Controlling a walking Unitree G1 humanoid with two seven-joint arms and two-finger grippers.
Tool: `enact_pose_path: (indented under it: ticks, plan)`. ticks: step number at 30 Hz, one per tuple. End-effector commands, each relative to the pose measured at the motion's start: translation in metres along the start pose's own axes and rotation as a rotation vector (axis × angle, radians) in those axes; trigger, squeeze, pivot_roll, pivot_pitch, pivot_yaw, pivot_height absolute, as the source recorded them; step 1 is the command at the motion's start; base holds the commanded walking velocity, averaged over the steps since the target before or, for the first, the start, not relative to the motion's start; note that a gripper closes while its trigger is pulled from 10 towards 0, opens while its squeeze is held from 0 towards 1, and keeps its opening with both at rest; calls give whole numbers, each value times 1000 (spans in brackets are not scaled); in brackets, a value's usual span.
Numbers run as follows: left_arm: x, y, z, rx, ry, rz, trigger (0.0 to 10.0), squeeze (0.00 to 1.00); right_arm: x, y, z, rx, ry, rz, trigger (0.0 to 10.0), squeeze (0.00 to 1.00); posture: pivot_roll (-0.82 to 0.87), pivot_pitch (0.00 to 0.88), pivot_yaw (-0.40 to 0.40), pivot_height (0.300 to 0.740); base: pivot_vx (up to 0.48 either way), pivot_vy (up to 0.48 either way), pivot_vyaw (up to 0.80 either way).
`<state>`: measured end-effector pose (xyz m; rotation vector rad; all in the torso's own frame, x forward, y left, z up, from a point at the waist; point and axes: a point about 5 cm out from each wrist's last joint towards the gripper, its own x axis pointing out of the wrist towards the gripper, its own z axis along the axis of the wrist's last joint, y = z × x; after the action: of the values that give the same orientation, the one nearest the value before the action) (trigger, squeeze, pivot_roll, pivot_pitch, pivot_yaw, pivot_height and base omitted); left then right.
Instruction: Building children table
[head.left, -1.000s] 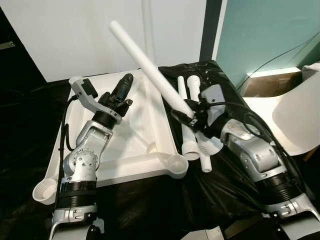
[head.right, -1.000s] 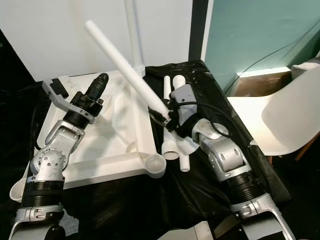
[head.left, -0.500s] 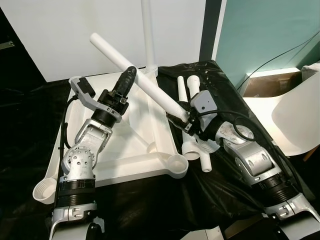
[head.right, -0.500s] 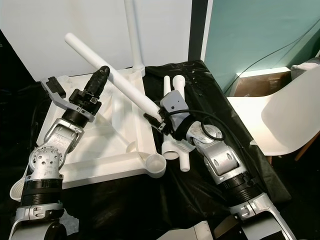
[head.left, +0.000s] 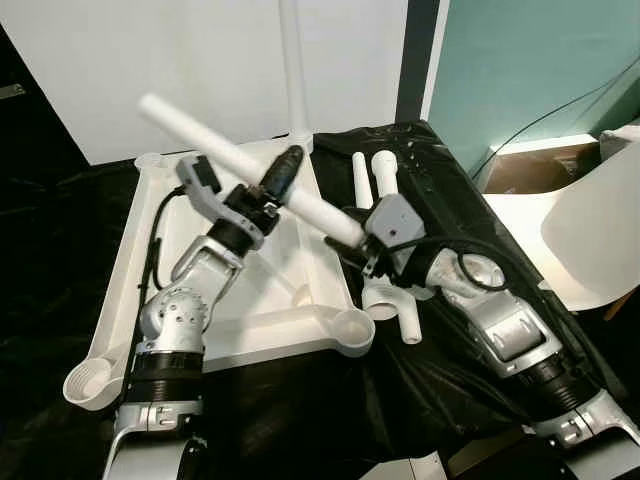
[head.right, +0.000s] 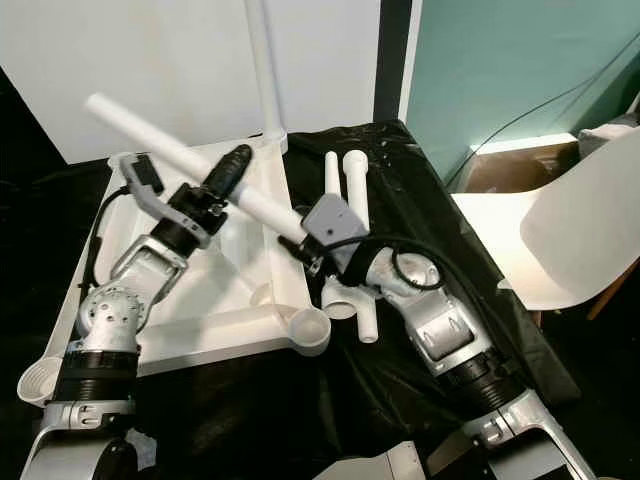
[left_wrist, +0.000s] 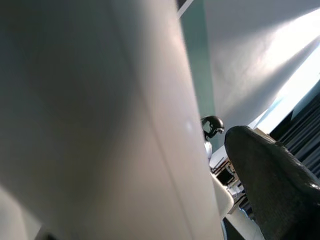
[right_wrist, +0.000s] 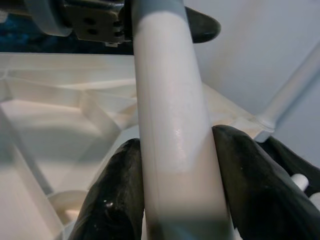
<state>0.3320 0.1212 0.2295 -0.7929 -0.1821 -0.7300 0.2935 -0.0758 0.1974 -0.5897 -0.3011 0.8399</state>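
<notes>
Both grippers were seen on one white table leg (head.left: 210, 133), held slanting in the air above the upturned white tabletop (head.left: 150, 275). The right gripper (head.left: 356, 240) was clamped on the leg's near, lower end, a black finger (right_wrist: 112, 195) pressed to each side of it. The left gripper (head.left: 275, 180) was placed against the leg's middle; whether its fingers were closed on it could not be told. The leg's far end was pointed up and to the left. The tabletop was laid on a black cloth (head.left: 440, 370), with one leg (head.left: 292, 70) already stood upright at its far right corner. Loose white legs (head.left: 385, 240) were left on the cloth just right of the tabletop.
</notes>
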Motion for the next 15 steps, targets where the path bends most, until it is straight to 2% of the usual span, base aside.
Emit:
enact_pose_path:
  ticks: [1,5,6,8,9,15]
  plan:
    - [4,-11,2,11,-13,-178,10000,0,-3,8,1,-25,-8,42,10000,0,-83,0,57,740,0,0,0]
    - [7,-16,9,-32,-61,-207,10000,0,-11,15,-11,-29,30,54,10000,0,-84,0,54,740,0,0,0]
    - [7,-17,11,-45,-86,-221,1882,0,-13,16,-16,-27,43,40,10000,0,-86,0,54,740,0,0,0]
    - [7,-18,13,-52,-103,-229,1882,0,-14,16,-18,-25,50,30,10000,0,-86,0,54,740,0,0,0]
    - [6,-19,14,-60,-122,-239,0,0,-13,14,-21,-9,55,-1,10000,0,-87,0,56,740,0,0,0]
    - [0,-20,11,-44,-142,-253,0,0,-9,8,-23,42,64,-87,10000,0,-83,0,55,740,0,0,0]
